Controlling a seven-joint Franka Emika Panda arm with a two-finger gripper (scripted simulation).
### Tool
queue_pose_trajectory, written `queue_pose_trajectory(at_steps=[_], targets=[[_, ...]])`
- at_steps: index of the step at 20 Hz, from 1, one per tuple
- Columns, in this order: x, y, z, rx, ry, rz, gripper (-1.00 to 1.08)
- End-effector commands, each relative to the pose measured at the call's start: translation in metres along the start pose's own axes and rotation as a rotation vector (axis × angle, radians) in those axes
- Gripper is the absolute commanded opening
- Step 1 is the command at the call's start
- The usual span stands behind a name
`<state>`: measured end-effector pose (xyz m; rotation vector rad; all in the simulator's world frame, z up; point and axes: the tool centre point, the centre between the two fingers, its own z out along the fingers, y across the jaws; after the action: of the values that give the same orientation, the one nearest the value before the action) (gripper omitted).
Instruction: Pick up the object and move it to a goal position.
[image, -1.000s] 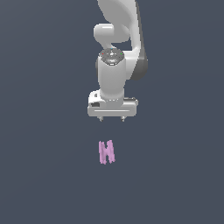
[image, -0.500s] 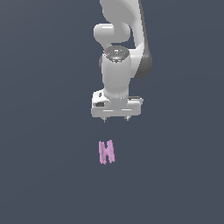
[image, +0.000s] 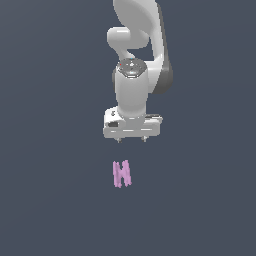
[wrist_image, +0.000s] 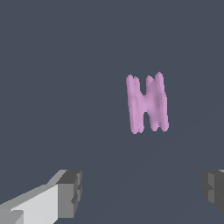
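The object (image: 122, 173) is a small pale pink-purple piece shaped like a letter H, lying on the dark grey floor. My white gripper (image: 131, 140) hangs above the floor just behind it, apart from it, pointing down. Its two short fingertips (image: 118, 139) are spread wide with nothing between them. In the wrist view the object (wrist_image: 147, 103) lies ahead of the open gripper (wrist_image: 142, 192), whose grey fingers (wrist_image: 70, 192) stand far apart at both sides.
A plain dark grey floor (image: 50, 200) stretches all around. The white arm (image: 137, 45) rises behind the gripper toward the top of the exterior view.
The gripper has moved down and nearer to the object, shifting slightly to the exterior view's right. The object has stayed in place.
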<state>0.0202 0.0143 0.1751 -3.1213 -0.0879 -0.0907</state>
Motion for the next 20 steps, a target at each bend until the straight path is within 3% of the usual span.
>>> queue_pose_trajectory(at_steps=[1, 20], targets=[[0.006, 0.003, 0.007, -0.002, -0.005, -0.006, 1.00], [0.063, 0.043, 0.098, -0.013, -0.053, -0.077, 1.00]])
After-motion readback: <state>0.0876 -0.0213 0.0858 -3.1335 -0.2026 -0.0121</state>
